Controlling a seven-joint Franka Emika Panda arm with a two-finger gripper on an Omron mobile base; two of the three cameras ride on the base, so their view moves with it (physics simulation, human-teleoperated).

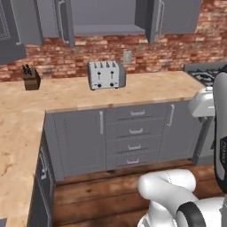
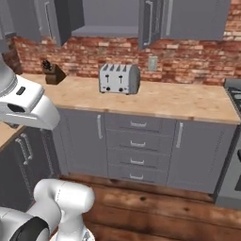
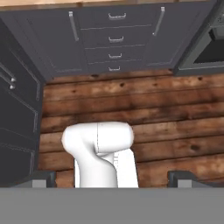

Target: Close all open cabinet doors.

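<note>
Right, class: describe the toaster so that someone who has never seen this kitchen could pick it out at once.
Start at the red brick wall behind the light wooden counter. Against it, under the open upper cabinet, stands the toaster. It is a shiny silver box with four slots on top, unlike the small dark knife block farther left.

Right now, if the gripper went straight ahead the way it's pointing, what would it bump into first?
Probably the robot's own white base, just below the gripper; past that lies the wooden floor. Depth is hard to judge.
</note>
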